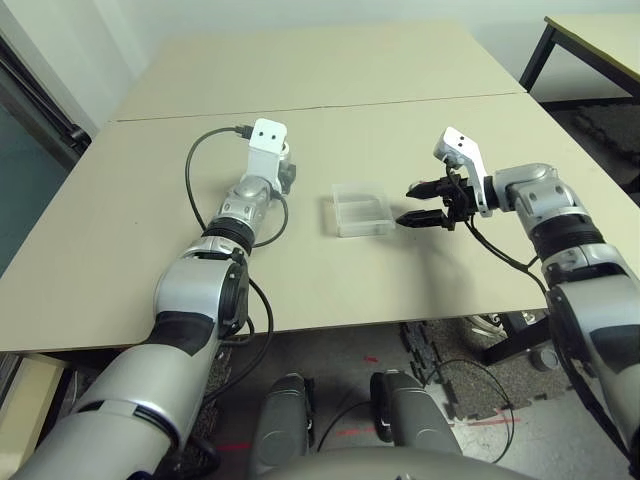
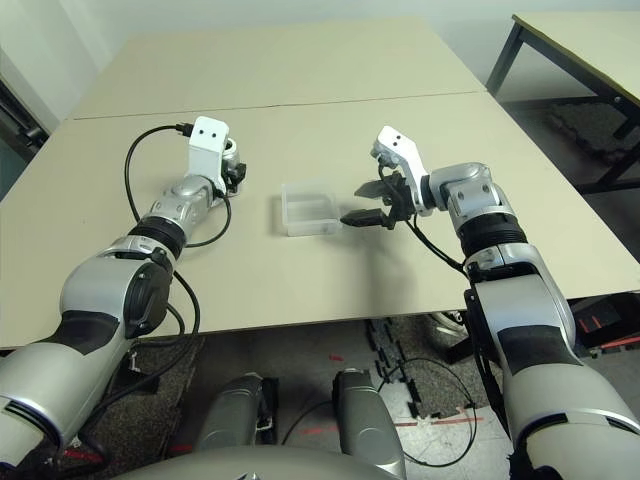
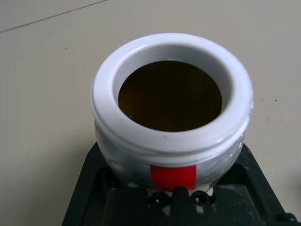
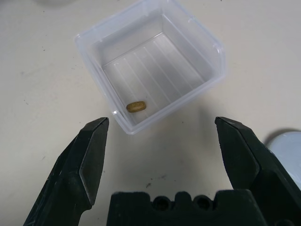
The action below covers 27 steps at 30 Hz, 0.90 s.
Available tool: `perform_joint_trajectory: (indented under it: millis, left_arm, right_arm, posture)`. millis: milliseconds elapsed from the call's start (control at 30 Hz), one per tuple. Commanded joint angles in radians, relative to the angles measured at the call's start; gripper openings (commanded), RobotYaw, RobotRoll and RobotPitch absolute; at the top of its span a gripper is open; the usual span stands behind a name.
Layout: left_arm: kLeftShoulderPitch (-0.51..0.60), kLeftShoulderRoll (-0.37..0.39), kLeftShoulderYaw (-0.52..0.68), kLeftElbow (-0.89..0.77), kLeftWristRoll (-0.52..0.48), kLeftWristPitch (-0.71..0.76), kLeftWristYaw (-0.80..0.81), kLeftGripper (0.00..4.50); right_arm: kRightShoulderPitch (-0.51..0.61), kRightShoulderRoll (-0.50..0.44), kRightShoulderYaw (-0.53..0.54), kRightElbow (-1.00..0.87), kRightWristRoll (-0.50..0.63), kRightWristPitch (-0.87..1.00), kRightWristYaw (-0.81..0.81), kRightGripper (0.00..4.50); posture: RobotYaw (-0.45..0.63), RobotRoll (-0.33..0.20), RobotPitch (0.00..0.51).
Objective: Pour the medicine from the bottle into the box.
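The bottle (image 3: 171, 143) is a small grey-white pot with a red stripe. Its open mouth faces my left wrist camera and the inside looks dark amber. My left gripper (image 1: 286, 172) is shut on it, well to the left of the box and apart from it. The box (image 1: 360, 211) is a clear shallow tray in the middle of the table. In the right wrist view the box (image 4: 155, 56) holds one small yellow-brown pill (image 4: 136, 107) on its ridged bottom. My right gripper (image 1: 414, 203) stands open just to the right of the box, not touching it.
A flat grey cap disc (image 4: 288, 143) lies on the table beside my right gripper. A black cable (image 1: 192, 165) loops from my left wrist. A seam (image 1: 330, 108) crosses the tan table behind the box. Another table (image 1: 600, 45) stands at the far right.
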<state>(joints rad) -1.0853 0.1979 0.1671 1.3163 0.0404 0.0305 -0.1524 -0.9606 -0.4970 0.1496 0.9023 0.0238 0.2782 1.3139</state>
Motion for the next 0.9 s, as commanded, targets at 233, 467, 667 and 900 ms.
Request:
perform_joint_trajectory:
  millis: [233, 467, 667, 900]
  left_arm:
    - [0.04, 0.006, 0.023, 0.007, -0.02, 0.017, -0.016, 2.55]
    - [0.035, 0.003, 0.027, -0.005, -0.032, -0.008, -0.046, 4.46]
    - [0.037, 0.016, 0.031, -0.018, -0.046, -0.013, -0.063, 4.46]
    - [0.081, 0.033, 0.041, -0.072, -0.086, 0.014, -0.122, 4.46]
  right_arm:
    - [0.017, -0.007, -0.003, -0.025, 0.002, 0.0, -0.004, 4.5]
    - [0.03, -0.009, -0.004, -0.045, 0.005, 0.005, -0.003, 4.5]
    - [0.046, -0.012, -0.007, -0.071, 0.01, 0.014, -0.002, 4.5]
    - [0.056, -0.017, -0.019, -0.089, 0.019, 0.022, -0.009, 4.5]
  posture:
    - [0.02, 0.0, 0.079]
    - [0.02, 0.0, 0.074]
    - [0.03, 0.0, 0.071]
    - [0.05, 0.0, 0.076]
